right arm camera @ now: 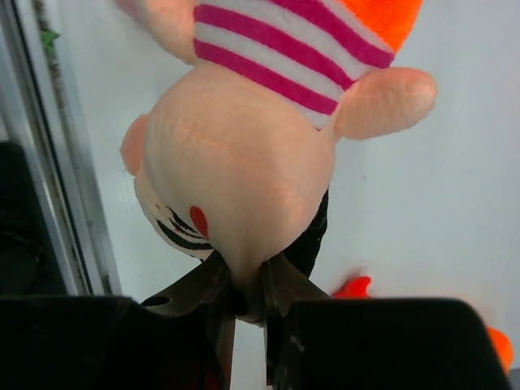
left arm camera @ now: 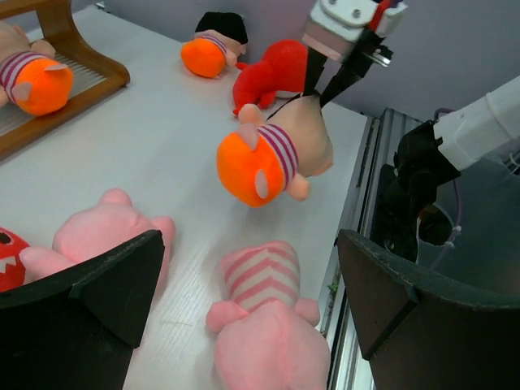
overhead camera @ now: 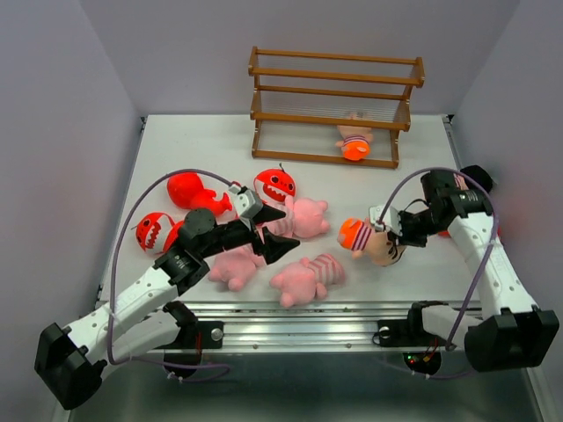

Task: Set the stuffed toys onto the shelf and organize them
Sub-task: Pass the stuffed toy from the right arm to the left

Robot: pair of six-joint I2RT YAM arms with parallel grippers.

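**Right gripper (right arm camera: 246,274) has the striped doll (left arm camera: 280,150) by the head: pickup in hand, the run to the shelf (overhead camera: 334,85) not yet made!**
The jaws pinch tight on the crown of its head, close to the table's (overhead camera: 202,141) near edge, toward the right corner; I cannot tell whether the feet are clear of the top. Its long axis runs roughly along that near edge, orange feet toward the left edge, head to the right. The next move, as I judge it: hand it over to the left gripper, which closes on its orange end. Left gripper (overhead camera: 274,231) hangs spread wide over the pink toys (overhead camera: 303,215).
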